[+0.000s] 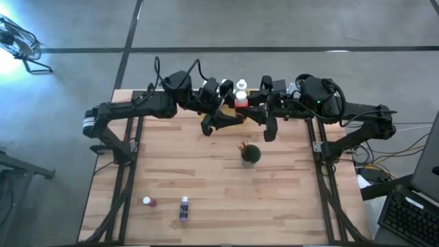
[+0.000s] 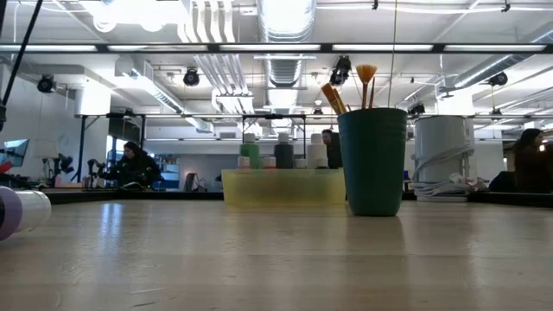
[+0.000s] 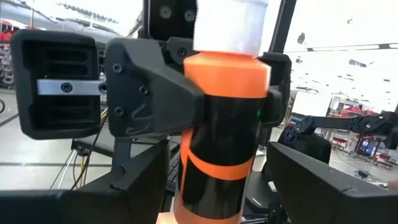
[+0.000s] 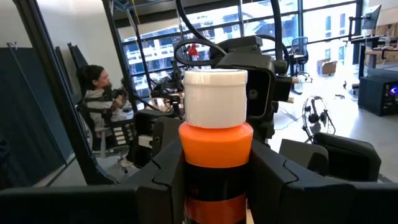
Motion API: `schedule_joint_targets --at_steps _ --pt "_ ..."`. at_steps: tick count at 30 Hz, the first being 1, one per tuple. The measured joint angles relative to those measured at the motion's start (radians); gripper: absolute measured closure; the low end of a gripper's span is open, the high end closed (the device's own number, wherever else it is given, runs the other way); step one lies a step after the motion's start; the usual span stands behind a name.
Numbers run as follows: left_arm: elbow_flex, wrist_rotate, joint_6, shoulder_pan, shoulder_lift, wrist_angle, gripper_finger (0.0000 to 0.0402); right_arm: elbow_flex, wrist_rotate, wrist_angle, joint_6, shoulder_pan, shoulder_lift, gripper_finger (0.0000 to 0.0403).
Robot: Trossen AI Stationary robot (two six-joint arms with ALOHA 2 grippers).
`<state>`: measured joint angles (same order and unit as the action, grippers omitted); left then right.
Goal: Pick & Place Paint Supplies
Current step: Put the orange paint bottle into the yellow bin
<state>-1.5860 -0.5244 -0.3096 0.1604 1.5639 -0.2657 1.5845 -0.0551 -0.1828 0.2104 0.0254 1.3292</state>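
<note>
Right gripper [image 4: 217, 186] clasps an orange paint bottle [image 4: 216, 149] with a white cap [image 4: 215, 96], one dark finger [image 4: 171, 171] pressed to each side of the bottle's body, the bottle upright between them. In the high view this gripper [image 1: 248, 110] sits at the far middle of the table [image 1: 206, 178], and the bottle [image 1: 241, 103] shows as a red-orange spot with its white cap on top. Directly opposite, facing it from the other side of the bottle, the left gripper [image 1: 230, 110] has its fingers spread wide on either side of the same bottle; from its wrist view the bottle [image 3: 221, 124] stands between the parted fingers [image 3: 140, 180], and whether they touch it cannot be told.

Nearer the table's front than the right gripper stands a dark green cup [image 1: 251, 154] with wooden paintbrushes [image 2: 346, 91] sticking out of its top. Behind the cup in the low view lies a translucent yellow tray [image 2: 283, 187] holding several bottles [image 2: 283, 154]. Well apart from both grippers, near the front left edge, lie a purple bottle [image 1: 184, 209] and a small red bottle [image 1: 149, 202], each on its side.
</note>
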Motion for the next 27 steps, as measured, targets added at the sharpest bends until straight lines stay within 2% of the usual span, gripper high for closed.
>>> schedule_joint_targets --at_steps 5,13,19,23,27 --pt "0.000 0.015 -0.007 0.000 0.010 0.001 0.0155 -0.001 0.000 0.000 0.000 0.000 0.000 0.0289" --pt "-0.005 0.013 -0.023 -0.001 0.018 -0.002 0.0275 -0.001 0.000 0.001 0.009 0.000 0.000 0.0289" --pt "-0.007 0.011 -0.025 -0.001 0.018 0.004 0.0280 -0.001 0.000 -0.011 0.013 0.000 0.000 0.0287" --pt "-0.009 -0.008 -0.058 0.000 0.018 0.025 0.0280 0.002 0.000 -0.031 0.017 0.000 -0.006 0.0239" --pt "-0.010 -0.025 -0.060 0.003 -0.003 0.155 0.0281 0.063 0.002 -0.157 0.014 0.001 -0.028 0.0187"
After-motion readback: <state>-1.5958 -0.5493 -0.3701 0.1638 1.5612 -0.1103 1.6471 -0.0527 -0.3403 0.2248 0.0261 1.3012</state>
